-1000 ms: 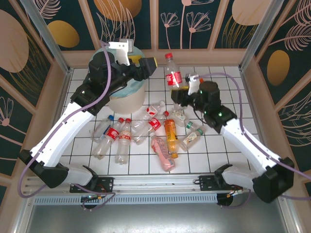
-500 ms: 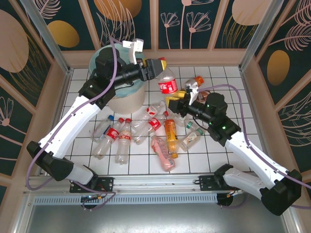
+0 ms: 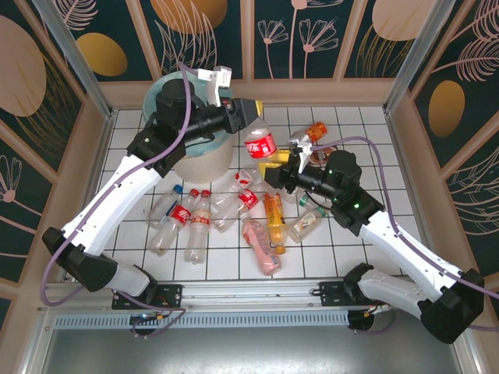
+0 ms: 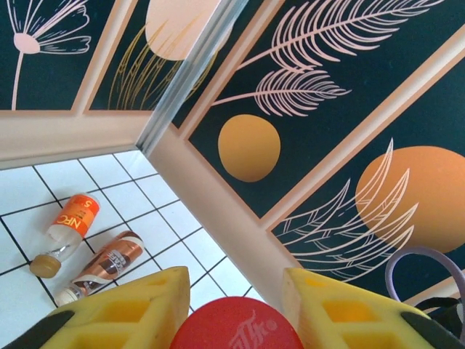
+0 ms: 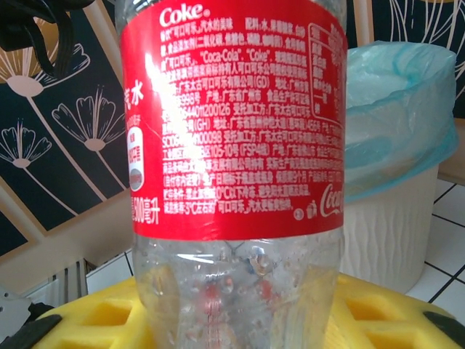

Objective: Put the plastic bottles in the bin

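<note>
White-tiled desk [image 3: 351, 234] from above: right gripper [image 3: 274, 165], arm stretched inward, clamps the base of a raised bottle [image 3: 261, 146] beside the bin [image 3: 195, 160]; left gripper [image 3: 251, 111] reaches across the bin to its top. Left wrist: pads [image 4: 138, 313] flank the red cap [image 4: 236, 327], contact unclear. Right wrist: clear body looks empty, so likely light, slick, crushable; grip the stiff neck.

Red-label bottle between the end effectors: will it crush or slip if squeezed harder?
Probably light: the red-label bottle looks empty, clear below its label. Its thin wall would likely dent under a harder squeeze. The smooth round body might swivel between the yellow pads.
</note>
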